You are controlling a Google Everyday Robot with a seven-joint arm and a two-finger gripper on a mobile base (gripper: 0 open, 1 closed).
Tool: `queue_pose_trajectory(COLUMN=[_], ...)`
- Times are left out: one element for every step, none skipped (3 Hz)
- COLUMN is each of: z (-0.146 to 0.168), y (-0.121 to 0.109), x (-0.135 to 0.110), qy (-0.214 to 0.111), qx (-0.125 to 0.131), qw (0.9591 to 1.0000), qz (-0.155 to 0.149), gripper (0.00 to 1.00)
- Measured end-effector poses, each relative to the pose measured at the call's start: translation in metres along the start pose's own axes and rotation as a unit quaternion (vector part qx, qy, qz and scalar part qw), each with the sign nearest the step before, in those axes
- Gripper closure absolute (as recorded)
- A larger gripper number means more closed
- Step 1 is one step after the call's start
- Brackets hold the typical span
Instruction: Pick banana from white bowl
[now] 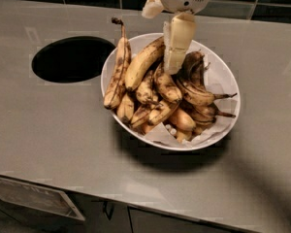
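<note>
claw (pixel 170 58) at banana (pixel 142 63), dark bananas (pixel 196 89) beside

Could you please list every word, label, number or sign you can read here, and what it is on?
No readable text anywhere.
Pale panel on the cabinet front, lower left: any print is too blurred to read.
Hand, at the far side of the white bowl beside the banana: no markings visible.
</note>
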State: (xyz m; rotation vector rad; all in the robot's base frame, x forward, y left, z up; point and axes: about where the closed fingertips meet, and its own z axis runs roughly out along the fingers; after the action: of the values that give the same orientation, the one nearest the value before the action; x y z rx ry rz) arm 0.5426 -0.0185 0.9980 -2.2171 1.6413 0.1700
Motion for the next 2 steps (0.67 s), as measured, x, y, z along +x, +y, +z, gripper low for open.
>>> queue_pose_trajectory(z=[-0.0144, -0.0156], y=[0.0147, 0.0102], x=[0.0031, 0.0012], qy=[0.014, 0.019], qx=[0.000, -0.008], qw=[0.9999, 0.9998], qz=[0.002, -0.005], gripper=[0.15, 0.10])
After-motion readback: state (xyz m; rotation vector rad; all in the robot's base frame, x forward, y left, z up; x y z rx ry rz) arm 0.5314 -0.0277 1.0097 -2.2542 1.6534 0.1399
